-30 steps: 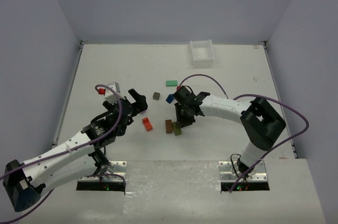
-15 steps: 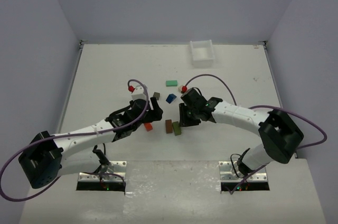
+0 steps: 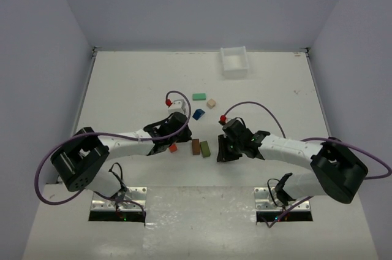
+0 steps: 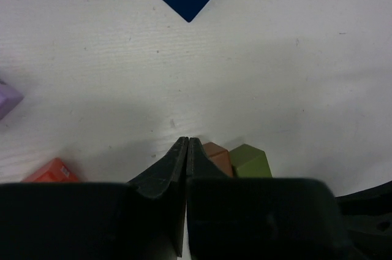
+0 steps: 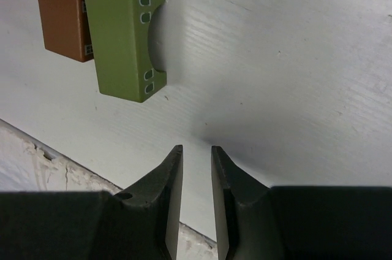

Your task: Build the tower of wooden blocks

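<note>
Left tool (image 4: 185, 143) has snapped fully shut, empty, landing between the red-orange block (image 4: 52, 171) and the brown block (image 4: 215, 152). Right tool (image 5: 196, 152), narrowly open and empty, has backed off the olive block (image 5: 122, 39) ahead. No tower yet; blocks lie loose on worktop (image 3: 122, 88).

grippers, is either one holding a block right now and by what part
Nothing is held. The left gripper is shut on nothing; the right gripper stands slightly open, empty, near the olive block.
</note>
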You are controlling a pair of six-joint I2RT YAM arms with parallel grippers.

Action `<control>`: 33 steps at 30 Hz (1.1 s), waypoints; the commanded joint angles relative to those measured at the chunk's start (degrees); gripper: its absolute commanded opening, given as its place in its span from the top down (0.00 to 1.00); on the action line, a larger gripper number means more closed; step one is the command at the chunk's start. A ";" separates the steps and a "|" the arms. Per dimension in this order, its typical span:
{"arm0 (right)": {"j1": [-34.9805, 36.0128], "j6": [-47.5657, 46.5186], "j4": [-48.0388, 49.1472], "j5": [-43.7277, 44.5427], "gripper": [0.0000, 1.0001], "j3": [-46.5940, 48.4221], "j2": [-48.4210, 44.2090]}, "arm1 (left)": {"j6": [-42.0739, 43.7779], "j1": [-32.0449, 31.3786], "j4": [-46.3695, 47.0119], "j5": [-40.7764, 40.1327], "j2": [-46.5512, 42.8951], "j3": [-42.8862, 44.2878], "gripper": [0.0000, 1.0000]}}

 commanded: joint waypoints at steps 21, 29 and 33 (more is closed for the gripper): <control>0.62 -3.95 11.07 -4.46 0.80 3.62 10.71 | -1.81 -0.34 4.52 0.29 9.34 4.16 1.00; 0.67 -4.23 10.87 -4.24 0.80 4.34 11.18 | -1.34 -0.25 4.77 1.19 10.02 4.63 1.00; 0.62 -4.23 11.16 -4.54 0.80 4.17 11.18 | -1.36 -0.25 4.97 1.71 10.48 4.77 1.00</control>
